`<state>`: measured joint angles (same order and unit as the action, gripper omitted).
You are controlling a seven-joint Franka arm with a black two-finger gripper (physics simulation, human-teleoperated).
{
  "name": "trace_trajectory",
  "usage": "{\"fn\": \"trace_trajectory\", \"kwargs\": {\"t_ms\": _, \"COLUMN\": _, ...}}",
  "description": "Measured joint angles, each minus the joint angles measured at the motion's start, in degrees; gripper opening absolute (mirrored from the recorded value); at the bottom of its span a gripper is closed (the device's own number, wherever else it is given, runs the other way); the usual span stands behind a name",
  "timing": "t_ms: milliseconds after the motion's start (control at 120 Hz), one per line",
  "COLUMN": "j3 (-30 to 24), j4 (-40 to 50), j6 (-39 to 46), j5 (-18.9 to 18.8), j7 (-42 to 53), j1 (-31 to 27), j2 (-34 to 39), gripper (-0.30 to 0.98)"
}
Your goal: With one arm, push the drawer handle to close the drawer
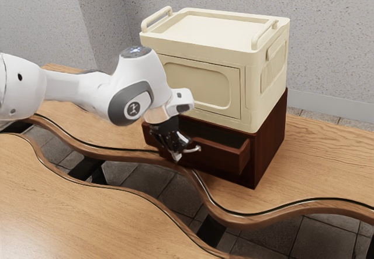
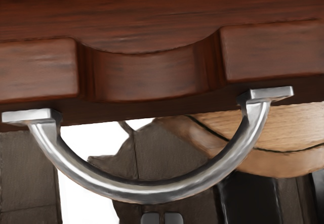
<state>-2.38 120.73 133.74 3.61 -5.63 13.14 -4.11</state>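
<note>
The black gripper (image 1: 177,151) is at the front of the dark red-brown drawer (image 1: 220,154), beside its curved metal handle (image 1: 194,149). The drawer stands partly pulled out of its cabinet (image 1: 267,151), its dark inside showing above the front panel. From the wrist camera, the silver handle (image 2: 152,191) bows out from the drawer front (image 2: 147,77). The fingertips of my gripper (image 2: 162,218) are together just outside the middle of the bow, with nothing between them. Whether they touch the handle I cannot tell.
A cream storage box (image 1: 201,83) with side handles rests on top of the cabinet. The wooden table (image 1: 327,154) has a wavy front edge, with a gap to another wooden surface (image 1: 70,212) nearer the camera. Grey walls stand behind.
</note>
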Motion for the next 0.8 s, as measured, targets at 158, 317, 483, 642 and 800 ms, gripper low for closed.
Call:
{"fn": "trace_trajectory", "kwargs": {"t_ms": 158, "j3": 0.3, "j4": -8.6, "j6": -1.4, "j5": 0.0, "j7": 2.1, "j1": -0.4, "j2": -6.4, "gripper": -0.1}}
{"fn": "trace_trajectory", "kwargs": {"t_ms": 317, "j3": 0.4, "j4": -15.3, "j6": -3.1, "j5": 0.0, "j7": 4.4, "j1": -1.6, "j2": -11.7, "gripper": -0.1}}
{"fn": "trace_trajectory", "kwargs": {"t_ms": 483, "j3": 0.4, "j4": -6.6, "j6": -4.0, "j5": 2.1, "j7": 7.1, "j1": -0.7, "j2": -4.6, "gripper": -0.1}}
{"fn": "trace_trajectory", "kwargs": {"t_ms": 642, "j3": -5.3, "j4": -8.7, "j6": -17.9, "j5": -1.2, "j7": 3.0, "j1": -15.3, "j2": 18.9, "gripper": 0.07}}
{"fn": "trace_trajectory", "kwargs": {"t_ms": 800, "j3": -2.0, "j4": -16.8, "j6": -35.0, "j5": -4.9, "j7": 2.3, "j1": -24.9, "j2": 20.0, "gripper": 0.39}}
